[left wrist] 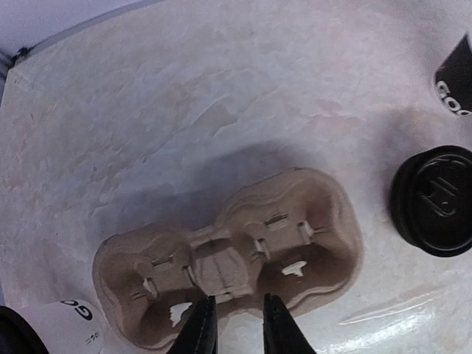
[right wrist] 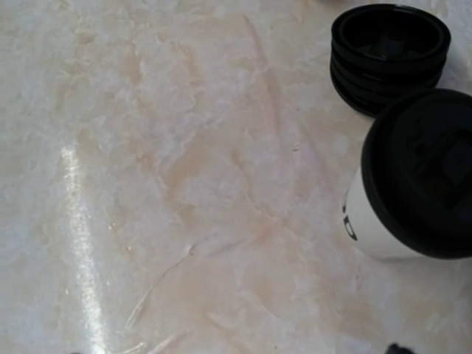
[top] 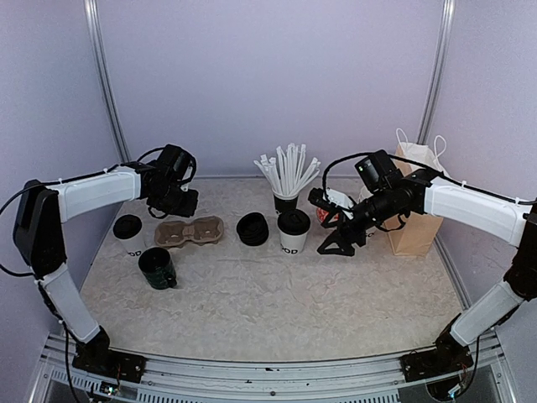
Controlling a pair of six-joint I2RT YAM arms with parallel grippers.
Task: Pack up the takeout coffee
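Takeout coffee: the white paper cup (top: 294, 230) with a flat black lid stands upright near the middle of the table (top: 277, 319); black lettering runs near its base; the right wrist view shows it at the right edge, lid on.
Right gripper: the right gripper (top: 320, 224) hangs just to the right of the takeout coffee, apart from it; its fingers look spread wide in the top view; it holds nothing; the wrist view catches only a dark tip at the bottom edge.
Left gripper: the left gripper (left wrist: 237, 329) hovers over the near rim of the cardboard carrier (left wrist: 236, 254); a narrow gap shows between its fingers; nothing sits between them.
Carrier: a two-pocket pulp tray, lying flat left of centre; both pockets hold nothing.
Stack of lids: a short stack of black lids (top: 252, 228) sits just left of the takeout coffee, between it and the carrier.
Second lidded cup: another white cup (top: 128, 235) with a black lid stands at the far left, beside the carrier's left end.
Mug: a dark green glossy mug (top: 157, 269) stands in front of the carrier, nearer the arm bases.
Straw cup: a black cup (top: 285, 202) of white straws stands just behind the takeout coffee.
Paper bag: a brown bag (top: 417, 227) with white handles stands upright at the right side, behind the right arm.
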